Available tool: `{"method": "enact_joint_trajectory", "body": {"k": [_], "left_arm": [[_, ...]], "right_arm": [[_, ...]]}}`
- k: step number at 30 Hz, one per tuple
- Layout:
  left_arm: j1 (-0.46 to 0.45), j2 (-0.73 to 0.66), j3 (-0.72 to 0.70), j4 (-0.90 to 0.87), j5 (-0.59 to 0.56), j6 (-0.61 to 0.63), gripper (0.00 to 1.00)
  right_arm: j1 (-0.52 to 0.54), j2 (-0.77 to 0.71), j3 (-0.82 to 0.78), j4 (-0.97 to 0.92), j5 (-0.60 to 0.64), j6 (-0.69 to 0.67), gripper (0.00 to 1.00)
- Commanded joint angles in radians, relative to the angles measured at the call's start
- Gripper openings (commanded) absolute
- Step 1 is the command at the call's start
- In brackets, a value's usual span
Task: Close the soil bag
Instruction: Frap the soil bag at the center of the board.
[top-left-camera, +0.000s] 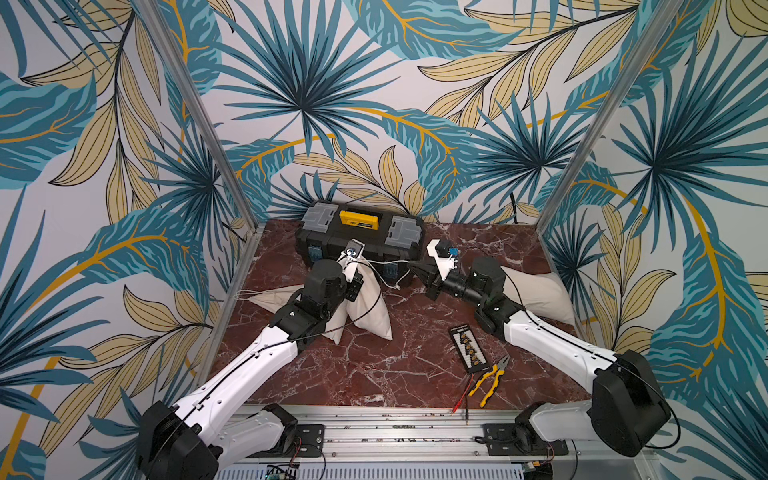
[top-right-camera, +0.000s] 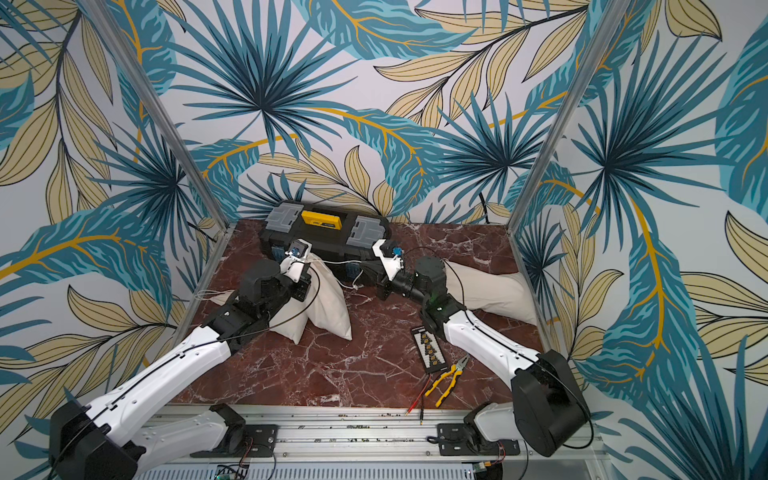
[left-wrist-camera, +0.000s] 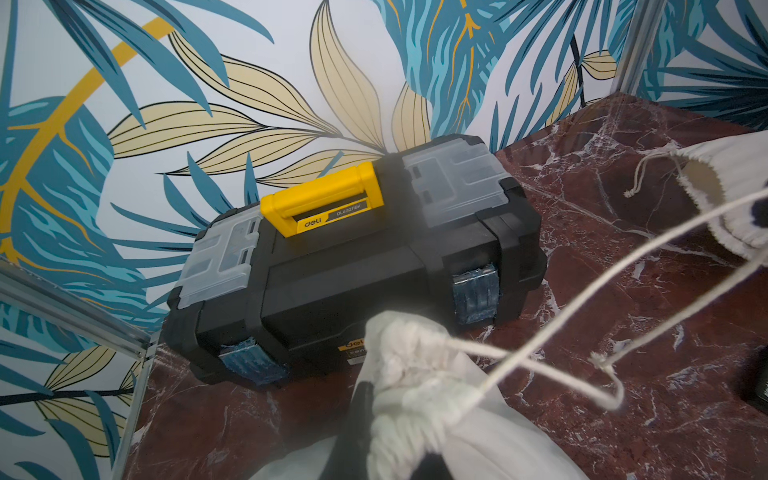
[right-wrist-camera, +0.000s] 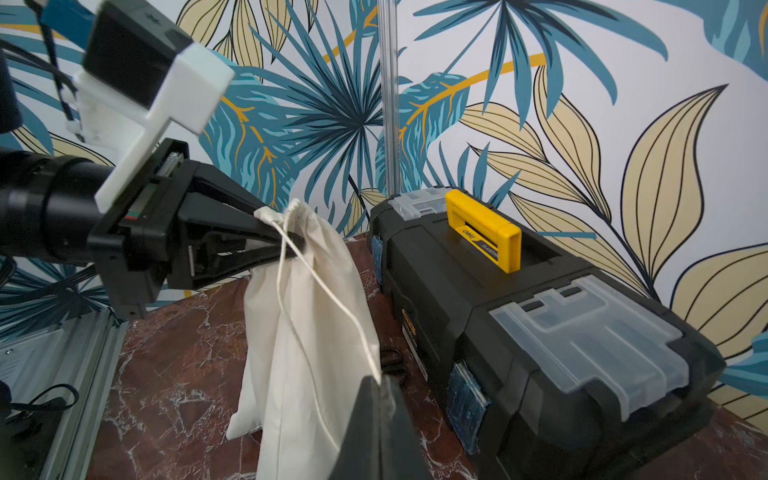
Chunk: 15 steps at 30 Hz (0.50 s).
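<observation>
Three cloth bags (top-left-camera: 374, 311) — one toolbox (top-left-camera: 374, 239), one pliers (top-left-camera: 492, 378).

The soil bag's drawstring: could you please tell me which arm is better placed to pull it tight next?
Probably the right: the right gripper is shut on the drawstring, while the left gripper clamps the soil bag at its gathered neck, anchoring it.

A black toolbox (top-left-camera: 361, 245) with a yellow handle (top-left-camera: 356, 219) and grey lid trays (top-left-camera: 319, 218) stood shut at the back of the red marble table (top-left-camera: 374, 374), against the leaf-patterned wall (top-left-camera: 374, 83). Near the front right a black board (top-left-camera: 466, 347) bearing a row of gold connectors lay flat, with yellow-handled pliers (top-left-camera: 492, 378) just beside it and thin red and black leads (top-left-camera: 461, 397) reaching the table's front edge. A spare cloth bag (top-left-camera: 540, 295) lay on its side at the right.
</observation>
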Motion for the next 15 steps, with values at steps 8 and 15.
{"method": "enact_joint_trajectory", "body": {"k": [8,15], "left_arm": [[0.012,0.107,-0.077,-0.022,-0.288,-0.118,0.14],[0.013,0.217,-0.077,-0.034,-0.363,-0.217,0.21]], "right_arm": [[-0.002,-0.305,0.017,-0.095,0.516,-0.174,0.0],[-0.003,-0.382,0.011,-0.105,0.609,-0.162,0.0]]}}
